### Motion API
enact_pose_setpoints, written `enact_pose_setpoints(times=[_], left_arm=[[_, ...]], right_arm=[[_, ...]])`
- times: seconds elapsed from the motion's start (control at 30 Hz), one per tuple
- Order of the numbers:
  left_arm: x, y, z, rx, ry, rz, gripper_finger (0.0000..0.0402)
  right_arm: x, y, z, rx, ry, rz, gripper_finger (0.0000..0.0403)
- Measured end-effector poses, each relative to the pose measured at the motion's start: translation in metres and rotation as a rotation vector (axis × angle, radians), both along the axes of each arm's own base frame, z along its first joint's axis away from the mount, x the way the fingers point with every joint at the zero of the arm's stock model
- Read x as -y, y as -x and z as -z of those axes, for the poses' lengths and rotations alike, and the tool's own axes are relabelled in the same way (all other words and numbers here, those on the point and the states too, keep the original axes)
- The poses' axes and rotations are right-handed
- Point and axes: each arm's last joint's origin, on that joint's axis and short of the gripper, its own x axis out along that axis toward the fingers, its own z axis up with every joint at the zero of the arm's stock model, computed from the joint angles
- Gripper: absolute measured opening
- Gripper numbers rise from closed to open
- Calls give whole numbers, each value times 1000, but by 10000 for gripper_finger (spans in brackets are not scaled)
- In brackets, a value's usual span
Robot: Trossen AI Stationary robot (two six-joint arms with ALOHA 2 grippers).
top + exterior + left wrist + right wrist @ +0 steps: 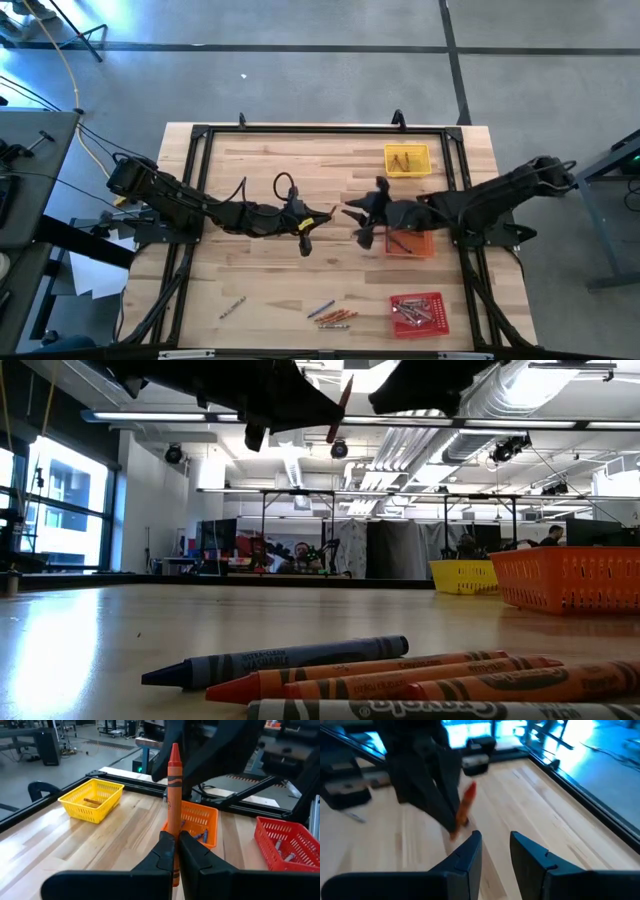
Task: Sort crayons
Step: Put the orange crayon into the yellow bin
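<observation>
Crayon (173,805) between left end effector (175,851) fingers

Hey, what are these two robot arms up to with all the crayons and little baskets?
They are sorting crayons by colour. The left gripper is shut on an orange crayon, held above the middle of the table. The right gripper faces it with fingers apart and empty, above bare table. Yellow and red baskets already hold some crayons, and a few loose crayons lie at the table's front edge.
</observation>
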Motion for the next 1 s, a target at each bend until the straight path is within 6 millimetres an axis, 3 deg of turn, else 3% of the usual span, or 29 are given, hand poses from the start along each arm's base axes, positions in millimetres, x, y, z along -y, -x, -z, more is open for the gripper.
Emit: enact_pose_setpoints(times=[0.33, 1.0], left_arm=[[0, 0, -2, 18, -5, 1, 0], [-1, -1, -8, 73, -18, -27, 0]], right_arm=[[20, -11, -4, 54, -64, -91, 94], [17, -18, -7, 122, -97, -171, 94]])
